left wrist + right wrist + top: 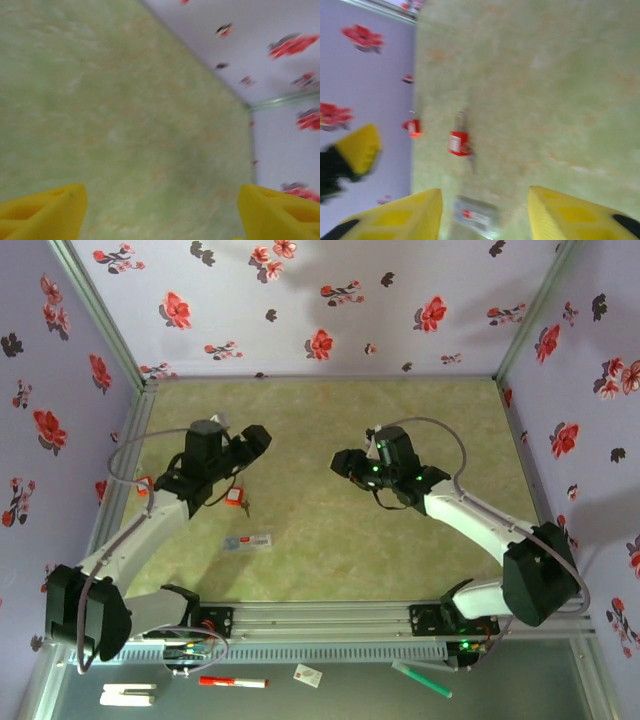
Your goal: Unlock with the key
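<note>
While both arms hover above the mottled green desk point(330, 570), your target, the tiny, thin, dark grey metal key point(247, 508), lies toward the desk's left edge. It sits right against the small red padlock point(236, 498) with the wire-like shackle. From the right wrist the key reads only as a dark sliver at the padlock's lower end, and blur hides whether its blade sits in the keyhole.

Expect it to be featherlight, rigid and slick. Lying flat, it will likely skid or spin under a clumsy pinch. Take it by the broad head, leaving the blade free. The padlock looks light too, so judge on steadying its body when you turn.

Your left pincer point(161, 192) stands wide with nothing between its yellow fingers, above and just beyond the padlock. Your right pincer point(484, 192) is parted and empty near the desk's middle, facing the key.

A second red padlock point(143, 485) rests at the left edge, and a white label card point(248, 540) lies nearer the near edge.
</note>
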`<state>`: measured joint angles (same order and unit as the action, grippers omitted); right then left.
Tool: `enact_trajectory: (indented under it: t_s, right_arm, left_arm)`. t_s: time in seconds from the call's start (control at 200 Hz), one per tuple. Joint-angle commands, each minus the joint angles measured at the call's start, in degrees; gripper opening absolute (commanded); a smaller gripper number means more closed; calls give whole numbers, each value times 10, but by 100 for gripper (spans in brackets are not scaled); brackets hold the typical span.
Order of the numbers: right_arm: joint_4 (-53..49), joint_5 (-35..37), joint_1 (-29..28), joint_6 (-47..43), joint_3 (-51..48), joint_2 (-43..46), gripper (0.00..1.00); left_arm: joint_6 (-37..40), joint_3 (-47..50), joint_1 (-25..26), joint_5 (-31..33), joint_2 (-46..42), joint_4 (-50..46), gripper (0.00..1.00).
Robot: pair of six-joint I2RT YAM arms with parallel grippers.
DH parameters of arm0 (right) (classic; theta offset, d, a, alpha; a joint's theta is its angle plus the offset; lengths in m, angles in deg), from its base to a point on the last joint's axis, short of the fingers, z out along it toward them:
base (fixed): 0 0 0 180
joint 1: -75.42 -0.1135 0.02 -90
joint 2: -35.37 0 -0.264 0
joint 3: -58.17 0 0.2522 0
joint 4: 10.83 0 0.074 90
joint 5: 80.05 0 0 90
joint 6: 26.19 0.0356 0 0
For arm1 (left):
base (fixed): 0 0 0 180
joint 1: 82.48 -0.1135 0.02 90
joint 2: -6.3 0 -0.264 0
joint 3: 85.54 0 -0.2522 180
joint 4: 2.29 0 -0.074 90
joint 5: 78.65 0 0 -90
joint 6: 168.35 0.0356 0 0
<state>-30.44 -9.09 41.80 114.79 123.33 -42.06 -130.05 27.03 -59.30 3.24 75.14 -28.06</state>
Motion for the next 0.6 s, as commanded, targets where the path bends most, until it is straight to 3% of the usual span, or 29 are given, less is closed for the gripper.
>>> enact_trajectory:
  t_s: [0.0,0.16,0.33,0.595]
  right_arm:
    - [-95,41,-4,-64,12,23,55]
    - [-112,45,-4,-86,12,20,61]
    - [-100,34,-6,-88,11,18,63]
    - [-101,33,-7,-88,-6,28,63]
  left_arm:
    - [167,-54,-1,15,27,-293,77]
    - [167,-20,5,14,58,-328,64]
    - [125,23,9,30,85,-257,57]
    - [170,-28,21,92,197,-250,45]
